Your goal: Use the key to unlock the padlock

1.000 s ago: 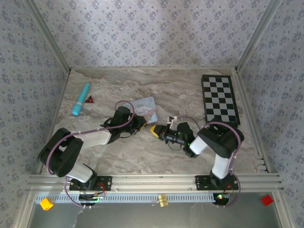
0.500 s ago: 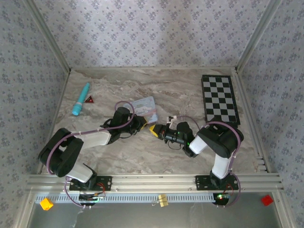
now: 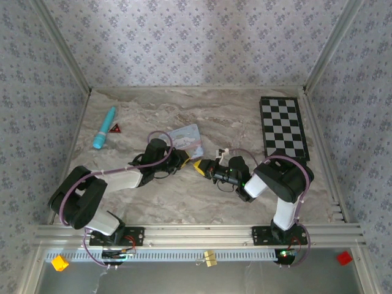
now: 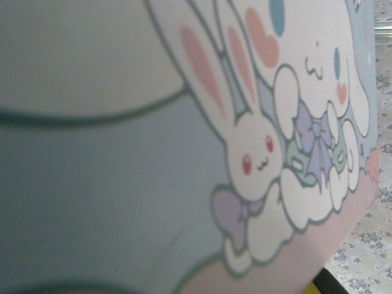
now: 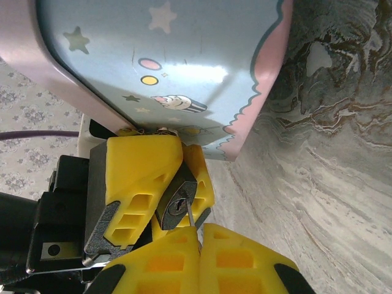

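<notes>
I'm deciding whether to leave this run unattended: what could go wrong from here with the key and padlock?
1. The thin key, pinched in the right hand, meets the padlock seemingly just beside its keyhole. Pushing off-line could bend the key or make it slip in the grip.
2. The left hand holds the padlock close by the cartoon tin. A hard push could twist the lock in that grip or shove the tin.
</notes>
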`<state>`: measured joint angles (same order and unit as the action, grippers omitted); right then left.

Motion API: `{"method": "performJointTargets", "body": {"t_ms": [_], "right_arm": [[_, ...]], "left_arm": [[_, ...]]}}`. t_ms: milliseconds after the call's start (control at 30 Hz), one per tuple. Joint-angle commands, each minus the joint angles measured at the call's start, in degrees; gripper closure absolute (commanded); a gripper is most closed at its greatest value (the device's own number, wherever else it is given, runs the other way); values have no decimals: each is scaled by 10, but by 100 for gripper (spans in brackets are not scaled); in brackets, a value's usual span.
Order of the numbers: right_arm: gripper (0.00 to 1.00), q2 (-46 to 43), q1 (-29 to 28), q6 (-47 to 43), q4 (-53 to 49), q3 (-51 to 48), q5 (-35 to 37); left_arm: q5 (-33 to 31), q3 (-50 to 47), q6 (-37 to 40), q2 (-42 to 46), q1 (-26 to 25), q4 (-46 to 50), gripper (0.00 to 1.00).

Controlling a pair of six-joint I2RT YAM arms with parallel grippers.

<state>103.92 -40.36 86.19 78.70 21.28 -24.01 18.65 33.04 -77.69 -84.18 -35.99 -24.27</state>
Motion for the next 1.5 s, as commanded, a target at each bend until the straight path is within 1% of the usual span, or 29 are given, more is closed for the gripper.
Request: {"method": "performJointTargets", "body": {"t_ms": [0,767,1467], "right_arm": [[100,7,2,5,14,14,-8],[100,-6,14,13,13,20,-17],[100,-15,6,13,13,19,-23]], "left_arm": [[19,1,-10,21,0,-45,100],[18,-3,-7,12,4,-50,100],[14,-5,-9,3,4,-68,100]]}}
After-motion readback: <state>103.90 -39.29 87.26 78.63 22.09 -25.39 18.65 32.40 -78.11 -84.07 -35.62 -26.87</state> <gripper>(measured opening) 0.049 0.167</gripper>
